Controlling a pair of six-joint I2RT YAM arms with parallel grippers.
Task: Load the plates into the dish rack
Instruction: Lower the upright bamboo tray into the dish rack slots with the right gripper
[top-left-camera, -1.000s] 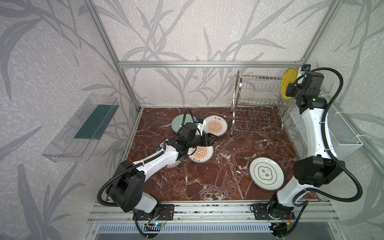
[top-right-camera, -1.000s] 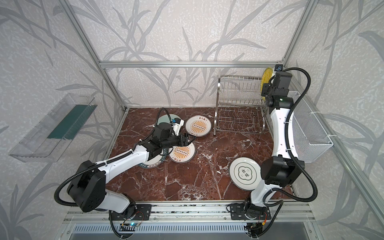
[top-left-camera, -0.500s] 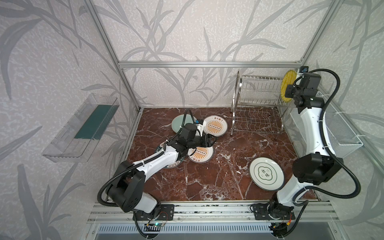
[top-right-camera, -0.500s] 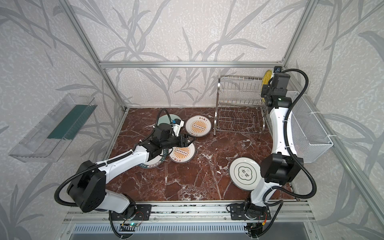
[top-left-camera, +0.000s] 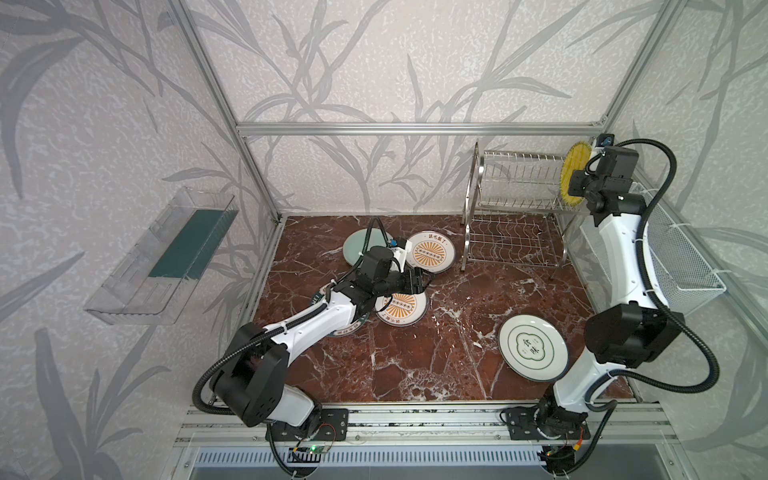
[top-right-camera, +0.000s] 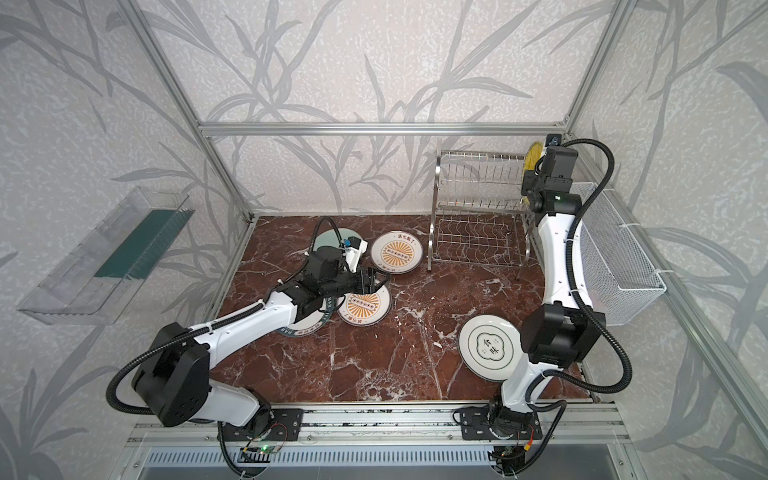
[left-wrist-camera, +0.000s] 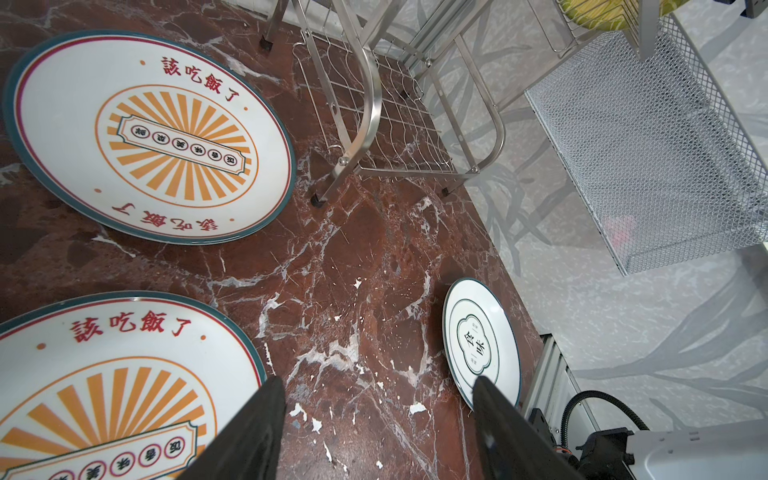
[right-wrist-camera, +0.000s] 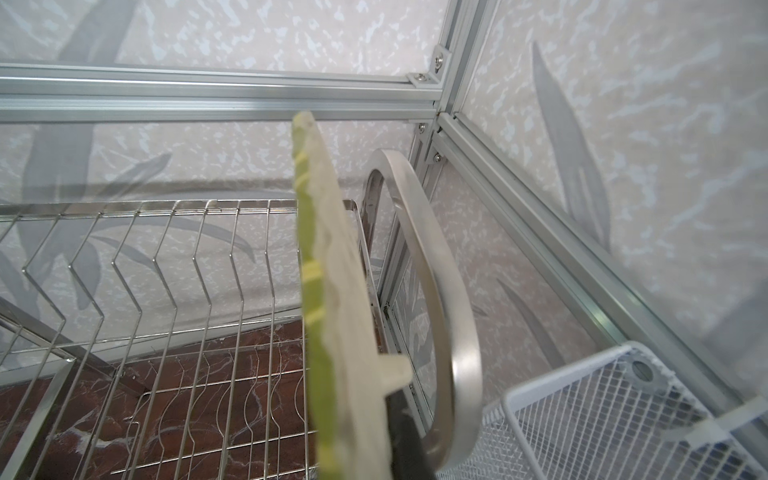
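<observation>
As the right jaws grip the yellow plate (right-wrist-camera: 332, 311) on edge over the upper tier of the dish rack (top-left-camera: 515, 195), close to its arched end frame (right-wrist-camera: 436, 291), a misaligned drop could catch a prong (right-wrist-camera: 271, 249) and tip it out; the left jaws hang open above the edge of a sunburst plate (top-left-camera: 401, 307).

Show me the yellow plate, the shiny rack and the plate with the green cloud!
yellow plate (top-left-camera: 572, 156): in a top view, its ribbed face.
rack (top-left-camera: 512, 242): in a top view, its lower shelf.
green cloud plate (top-left-camera: 532, 347): in a top view, its middle emblem.
</observation>
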